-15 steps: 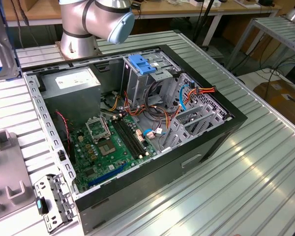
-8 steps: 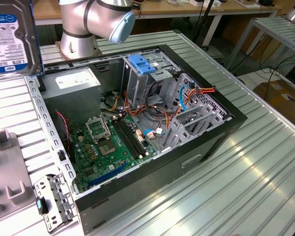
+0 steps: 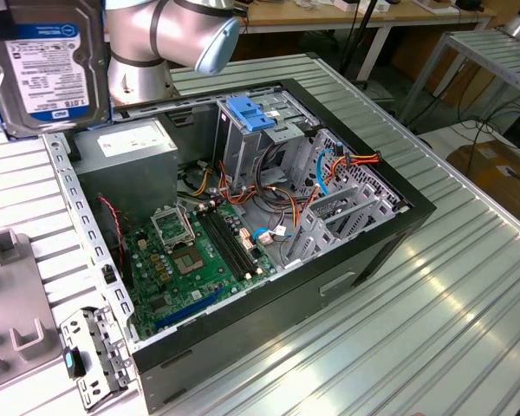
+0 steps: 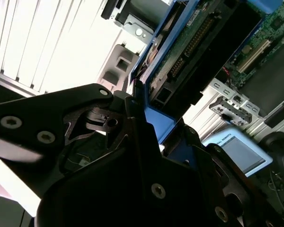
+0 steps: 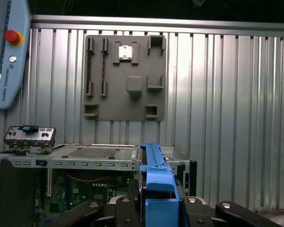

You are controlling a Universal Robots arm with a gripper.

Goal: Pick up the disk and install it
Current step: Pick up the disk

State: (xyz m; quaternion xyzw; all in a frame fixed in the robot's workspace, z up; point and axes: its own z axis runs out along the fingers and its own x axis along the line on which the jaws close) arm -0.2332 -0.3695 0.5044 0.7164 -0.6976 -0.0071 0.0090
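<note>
Where the two black fingers [image 5: 125, 210] of the gripper [image 5: 157, 208] are seen in the first wrist view, they are closed narrowly on the flat rectangular silver-grey metal disk [image 3: 42, 69], one blue plastic side rail [image 5: 155, 179] of which is clamped between them. In the exterior view the disk is held raised beside the silver robot arm [image 3: 160, 35], its white label with the blue band turned to the camera. The disk's green circuit-board underside [image 4: 189, 45] is shown in the second wrist view, running out beyond the fingertips. Past the fingertips, and apart from them, the open black computer case [image 3: 243, 334] is seen, with its green motherboard [image 3: 191, 260] exposed. Inside the case, a grey metal cage [image 3: 234, 152] topped by a blue plastic handle [image 3: 252, 113] and a bigger grey metal box with a white sticker [image 3: 126, 147] are found, both well apart from the fingers. A grey moulded fixture plate [image 5: 125, 78] is laid on the ribbed metal table [image 3: 433, 329], farther beyond the fingers than the case.
</note>
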